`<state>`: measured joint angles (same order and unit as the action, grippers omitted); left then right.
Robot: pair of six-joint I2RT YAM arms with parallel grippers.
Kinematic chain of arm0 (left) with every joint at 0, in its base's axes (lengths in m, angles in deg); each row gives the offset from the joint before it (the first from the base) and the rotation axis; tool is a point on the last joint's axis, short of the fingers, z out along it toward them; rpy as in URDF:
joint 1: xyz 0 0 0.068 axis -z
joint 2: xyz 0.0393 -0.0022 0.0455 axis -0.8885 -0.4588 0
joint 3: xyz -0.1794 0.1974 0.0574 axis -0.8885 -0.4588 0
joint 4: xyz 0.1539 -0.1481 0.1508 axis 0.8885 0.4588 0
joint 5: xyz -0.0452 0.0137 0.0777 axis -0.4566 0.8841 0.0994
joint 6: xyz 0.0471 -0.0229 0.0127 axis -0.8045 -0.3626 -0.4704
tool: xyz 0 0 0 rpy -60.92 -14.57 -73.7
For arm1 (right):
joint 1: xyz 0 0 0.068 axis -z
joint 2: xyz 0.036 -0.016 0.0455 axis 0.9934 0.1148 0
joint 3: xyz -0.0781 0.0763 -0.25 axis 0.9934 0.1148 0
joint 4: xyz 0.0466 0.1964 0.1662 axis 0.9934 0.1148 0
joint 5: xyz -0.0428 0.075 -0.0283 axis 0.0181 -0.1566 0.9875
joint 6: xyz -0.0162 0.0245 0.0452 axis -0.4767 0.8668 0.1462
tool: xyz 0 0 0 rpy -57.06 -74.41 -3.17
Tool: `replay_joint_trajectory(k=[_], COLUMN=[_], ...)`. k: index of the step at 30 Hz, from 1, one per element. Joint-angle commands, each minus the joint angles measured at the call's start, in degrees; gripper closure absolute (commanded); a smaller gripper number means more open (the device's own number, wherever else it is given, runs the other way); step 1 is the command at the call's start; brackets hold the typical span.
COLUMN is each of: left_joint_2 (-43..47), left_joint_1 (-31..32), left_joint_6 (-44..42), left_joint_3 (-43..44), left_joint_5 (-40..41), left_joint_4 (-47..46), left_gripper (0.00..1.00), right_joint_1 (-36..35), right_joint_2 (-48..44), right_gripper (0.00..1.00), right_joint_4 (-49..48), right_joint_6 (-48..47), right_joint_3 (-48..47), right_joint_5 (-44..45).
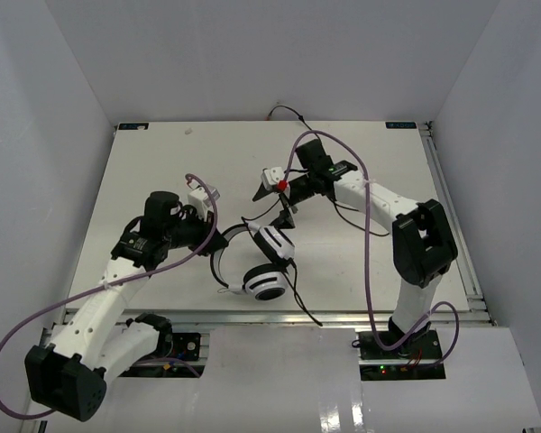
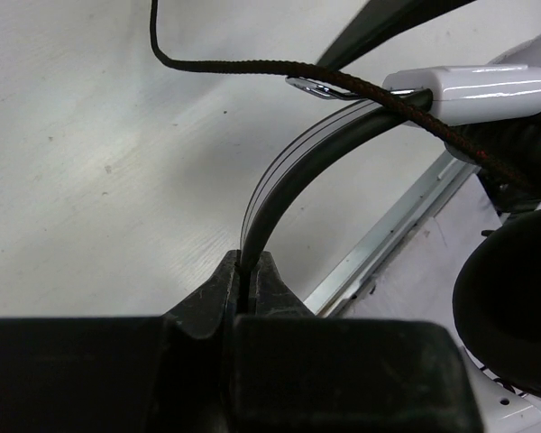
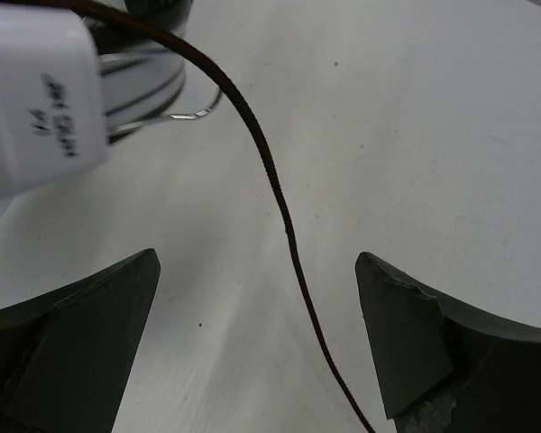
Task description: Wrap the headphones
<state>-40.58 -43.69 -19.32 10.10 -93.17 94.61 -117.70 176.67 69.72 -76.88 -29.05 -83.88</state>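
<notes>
**Overhead view.** I log the headphones (image 1: pixel 267 263) at the front middle of the table (image 1: pixel 144 162), between my two arms. One round earcup (image 1: pixel 264 284) lies toward the near edge. The thin black cord (image 1: pixel 299 302) trails from it toward the front rail. The left gripper (image 1: pixel 218 242) is at the left curve of the headband (image 1: pixel 227 236). The right gripper (image 1: pixel 276 204) hangs just behind the headphones.

**Left wrist view.** The left gripper (image 2: pixel 250 271) has its jaws pinched tight on the headband (image 2: pixel 284 176). The band arcs up and right into a white slider piece (image 2: pixel 473 90). The cord (image 2: pixel 279 68) crosses over the band at that slider. A black cushion (image 2: pixel 514 307) fills the right edge.

**Right wrist view.** The right gripper (image 3: pixel 257 262) has its jaws spread wide and grips nothing. The cord (image 3: pixel 261 171) runs down between the fingers (image 3: pixel 90 325), and I see it touching neither one. A white part of the headphones (image 3: pixel 36 99) sits at top left, too blurred for me to read its print.
</notes>
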Motion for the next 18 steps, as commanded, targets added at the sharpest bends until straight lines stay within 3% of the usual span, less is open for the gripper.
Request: replay_joint_trajectory(k=[1, 6, 10, 12, 13, 17, 18], left_joint_2=[3.39, 3.09, 2.86, 2.87, 2.96, 3.64, 3.85], left_joint_1=[0.25, 0.25, 0.25, 0.25, 0.25, 0.25, 0.25], left_joint_6=[4.17, 5.83, 6.13, 6.57, 6.67, 6.87, 6.95], left_joint_3=[5.49, 8.61, 10.17, 10.83, 11.47, 13.5, 14.12], left_joint_5=[-7.07, -8.91, -8.53, -8.26, -8.21, -6.91, -6.08], left_joint_4=[-0.31, -0.26, 0.3, 0.75, 1.0, 2.27, 2.85], left_gripper=[1.0, 1.0, 1.0, 1.0, 1.0, 1.0, 1.0], right_joint_1=[-0.16, -3.45, -7.83, -8.59, -8.55, -8.39, -8.06], right_joint_2=[2.52, 7.26, 8.25, 8.07, 8.32, 7.51, 6.23], right_gripper=[0.04, 0.05, 0.0, 0.08, 0.12, 0.3, 0.4], right_joint_4=[-1.49, -4.07, -16.62, -35.56, -39.85, -44.49, -45.53], right_joint_6=[-1.42, 4.45, 18.71, 36.02, 40.74, 45.89, 46.67], right_joint_3=[-5.43, -7.33, -5.51, -1.41, -0.86, 1.21, 3.07], right_joint_5=[-4.79, -11.68, -7.4, -5.4, -4.91, -5.07, -5.86])
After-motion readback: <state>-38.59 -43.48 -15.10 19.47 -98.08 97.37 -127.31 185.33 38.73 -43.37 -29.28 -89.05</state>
